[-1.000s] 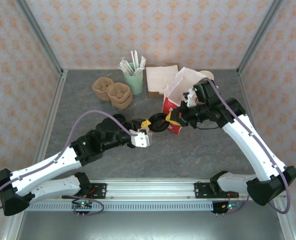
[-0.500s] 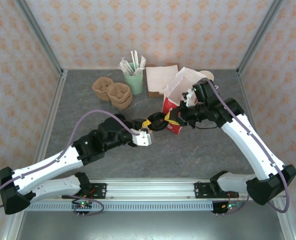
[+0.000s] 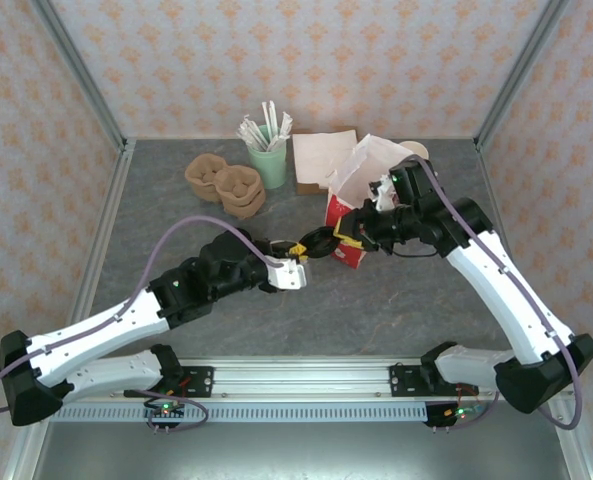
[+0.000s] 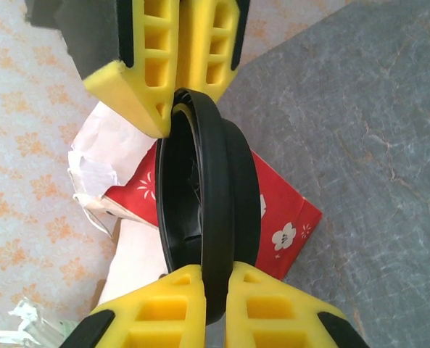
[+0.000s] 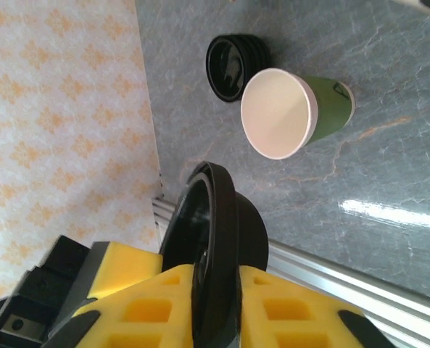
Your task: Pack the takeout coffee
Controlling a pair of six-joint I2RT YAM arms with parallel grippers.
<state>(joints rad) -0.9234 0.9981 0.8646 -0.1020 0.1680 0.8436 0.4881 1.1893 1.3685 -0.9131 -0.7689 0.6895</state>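
Observation:
A black plastic lid [image 3: 321, 243] hangs on edge above the table, just left of the red-and-white paper bag [image 3: 342, 213]. My left gripper [image 3: 298, 250] is shut on its left rim and my right gripper [image 3: 344, 238] is letting go of its right rim. In the left wrist view my yellow fingers [image 4: 215, 272] pinch the lid [image 4: 215, 203], the right gripper [image 4: 177, 101] is letting go of the far rim, and the bag [image 4: 283, 214] lies behind. The right wrist view has my gripper [image 5: 215, 270] letting go of the lid [image 5: 215, 210]. The green takeout cup is open.
A lidless green cup with a cream rim [image 5: 280, 112] stands beside a low pile of black lids [image 5: 233, 65] left of the bag. Brown pulp carriers [image 3: 226, 183], a green tumbler of straws [image 3: 268, 150] and napkins [image 3: 321, 158] sit at the back. The metal rail [image 5: 331, 268] runs along the near edge.
My left arm has barely moved, but its gripper has closed on the lid. The lid and my right gripper stay beside the bag.

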